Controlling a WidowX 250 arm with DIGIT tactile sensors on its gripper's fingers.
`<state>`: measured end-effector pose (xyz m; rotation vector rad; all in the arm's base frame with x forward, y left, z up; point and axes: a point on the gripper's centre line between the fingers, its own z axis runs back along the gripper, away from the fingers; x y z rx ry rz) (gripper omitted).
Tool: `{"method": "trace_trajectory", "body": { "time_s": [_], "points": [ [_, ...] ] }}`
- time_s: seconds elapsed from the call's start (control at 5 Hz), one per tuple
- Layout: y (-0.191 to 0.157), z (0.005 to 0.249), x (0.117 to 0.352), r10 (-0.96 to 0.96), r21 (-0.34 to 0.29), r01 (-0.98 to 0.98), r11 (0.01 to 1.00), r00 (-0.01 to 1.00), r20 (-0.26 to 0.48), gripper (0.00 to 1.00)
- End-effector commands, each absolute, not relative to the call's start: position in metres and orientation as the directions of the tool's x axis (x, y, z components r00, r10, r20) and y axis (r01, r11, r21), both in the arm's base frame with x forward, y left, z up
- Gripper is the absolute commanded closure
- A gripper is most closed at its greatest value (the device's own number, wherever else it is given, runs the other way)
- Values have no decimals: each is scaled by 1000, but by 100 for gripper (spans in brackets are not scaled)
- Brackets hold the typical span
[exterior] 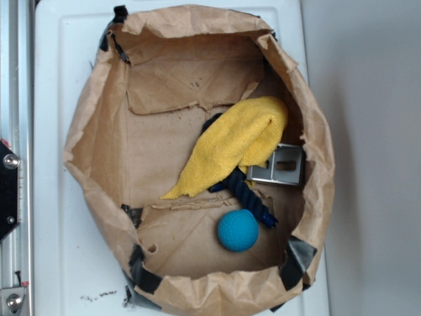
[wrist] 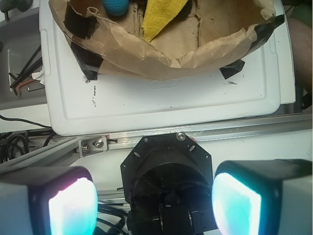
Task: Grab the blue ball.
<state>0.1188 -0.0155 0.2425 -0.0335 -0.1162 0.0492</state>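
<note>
The blue ball is a small teal, dimpled sphere lying on the floor of a brown paper bag, near its front right. In the wrist view only the ball's lower part shows at the top edge, inside the bag's rim. My gripper stands open far from the ball, outside the bag and above the robot's black base. Its two glowing pads are wide apart with nothing between them. The exterior view does not show the gripper.
Inside the bag lie a yellow cloth, a dark navy twisted rope touching the ball's upper right, and a small metal box. The bag sits on a white tray. An aluminium rail and cables lie near the base.
</note>
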Motion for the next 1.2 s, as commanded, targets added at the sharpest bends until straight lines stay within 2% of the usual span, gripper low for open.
{"method": "trace_trajectory", "body": {
  "time_s": [0.0, 0.2, 0.6, 0.8, 1.0],
  "points": [
    [-16, 243, 119, 51, -36, -47, 998, 992, 115, 0],
    [-28, 229, 151, 96, 0, -96, 995, 989, 115, 0],
    [-18, 217, 197, 215, 0, -219, 976, 957, 194, 0],
    [3, 207, 211, 422, -108, -409, 906, 857, 297, 0],
    [8, 194, 233, 485, -70, -497, 865, 794, 367, 0]
  ]
}}
